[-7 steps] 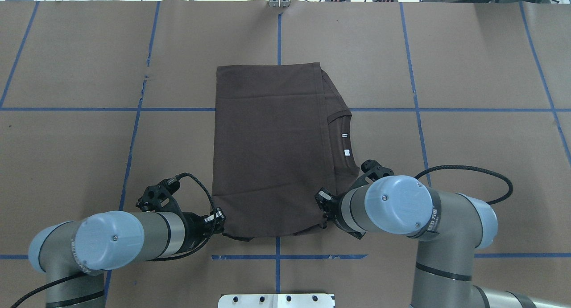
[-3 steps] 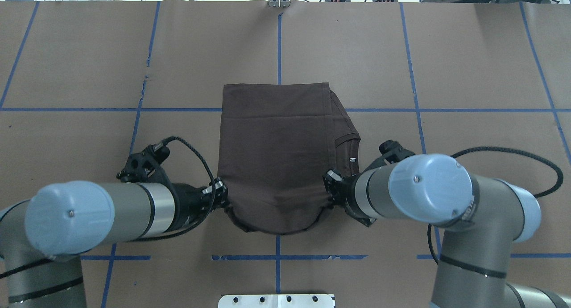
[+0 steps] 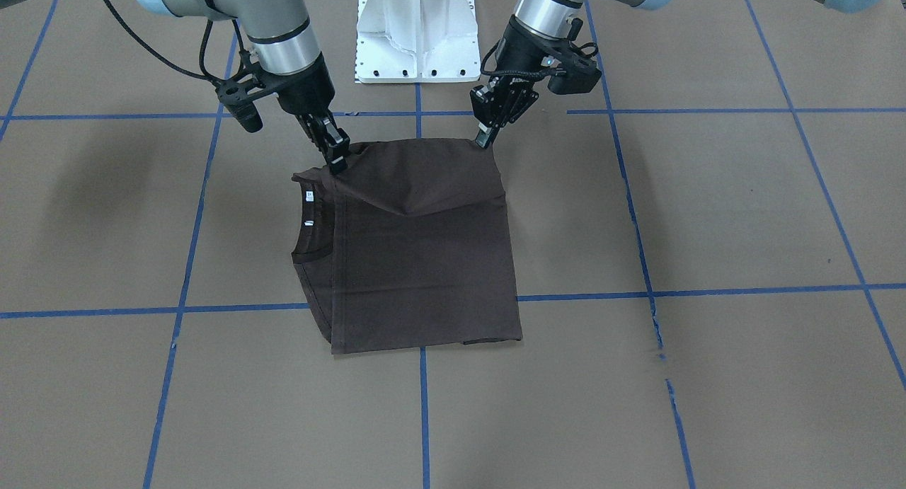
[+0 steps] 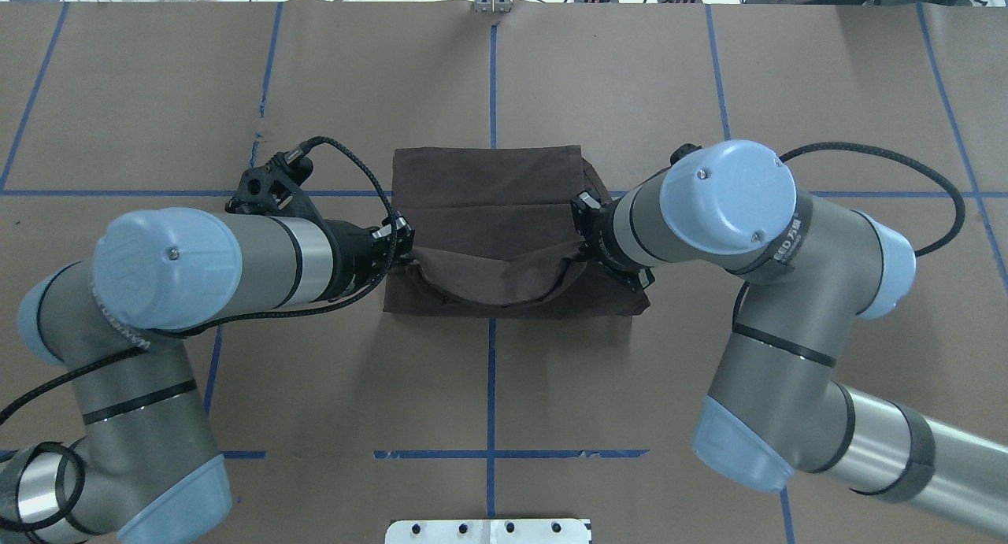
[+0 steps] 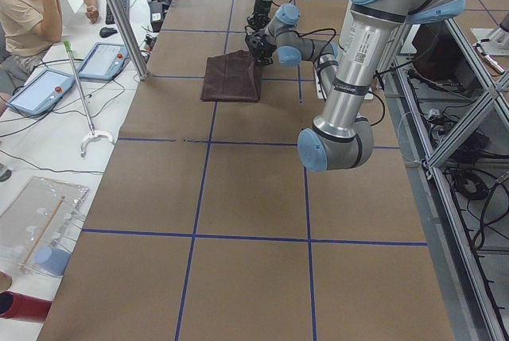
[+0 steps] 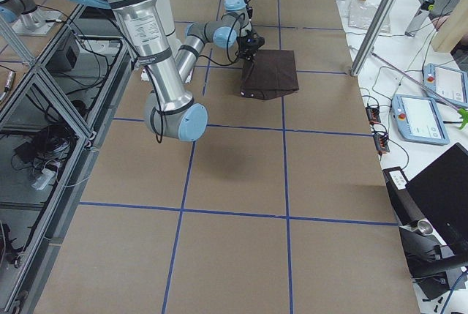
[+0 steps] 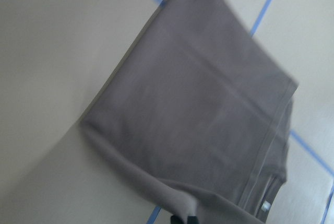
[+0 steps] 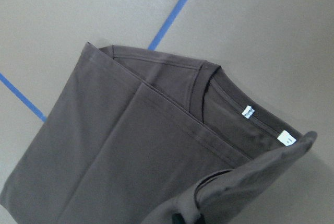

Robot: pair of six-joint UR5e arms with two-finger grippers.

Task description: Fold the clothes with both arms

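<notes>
The dark brown-grey T-shirt (image 4: 488, 205) lies folded on the brown table paper, its collar and white neck tags (image 3: 309, 199) on my right side. My left gripper (image 4: 398, 245) is shut on the left corner of the shirt's near edge. My right gripper (image 4: 587, 237) is shut on the right corner. Both hold that edge lifted above the middle of the shirt, and the cloth sags between them. In the front-facing view the left gripper (image 3: 485, 139) is at the right and the right gripper (image 3: 336, 160) at the left. The chest print is hidden.
The white pedestal base (image 3: 417, 29) stands at the robot's edge of the table. Blue tape lines (image 4: 492, 64) cross the paper. An operator (image 5: 32, 7) sits beyond the far side with tablets (image 5: 40, 91) on a side table.
Both grippers have moved away from the robot and upward, carrying the shirt's near edge over the rest of the shirt. The shirt's visible length has shrunk and the fold has deepened.
</notes>
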